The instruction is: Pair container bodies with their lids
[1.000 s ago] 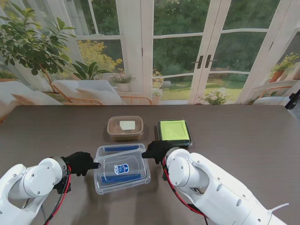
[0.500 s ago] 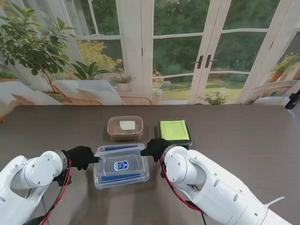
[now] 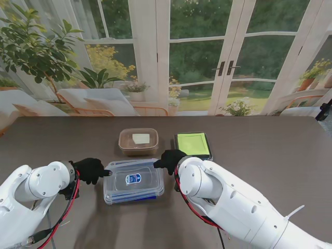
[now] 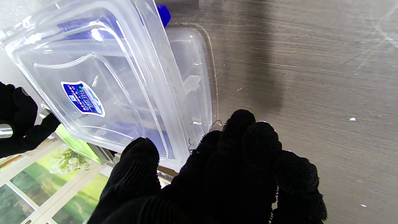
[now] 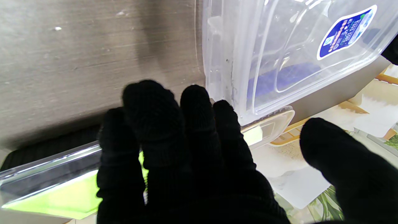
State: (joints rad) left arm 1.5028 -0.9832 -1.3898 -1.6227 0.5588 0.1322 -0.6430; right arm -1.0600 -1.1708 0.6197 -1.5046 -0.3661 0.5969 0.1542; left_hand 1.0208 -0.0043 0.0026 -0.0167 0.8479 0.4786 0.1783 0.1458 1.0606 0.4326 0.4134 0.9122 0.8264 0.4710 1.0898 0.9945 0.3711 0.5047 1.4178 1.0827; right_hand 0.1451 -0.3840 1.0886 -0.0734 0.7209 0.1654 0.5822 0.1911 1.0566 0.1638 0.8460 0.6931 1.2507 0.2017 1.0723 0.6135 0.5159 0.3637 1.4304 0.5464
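- Stand view first, and the biggest thing in it: the dark table [image 3: 270,155], with three containers grouped near its middle.
- The clear container [image 3: 134,181] lies nearest to you, between your two hands. Its clear lid [image 3: 136,176], the one with the blue label, is held just above the body by both hands, not yet laid on.
- Farther from you stand the brown container [image 3: 138,141] on the left and the green-lidded container [image 3: 193,146] on the right. Both appear already lidded; leave them alone.
- Your right hand [image 3: 169,159] touches the clear lid's far right corner. The right wrist view shows fingers [image 5: 199,124] bunched at the lid's edge and the thumb held apart, but it holds the lid together with the left hand.
- Your left hand [image 3: 91,169] touches the left edge. In the left wrist view its fingers [image 4: 245,140] curl beside the rim, holding the lid.
- To do this step well, square the lid over the body with light, equal inward nudges from both sides, then lower it and press down along the rim.
- Watch the blue clasp [image 4: 164,14]: it should line up with the body before you press.
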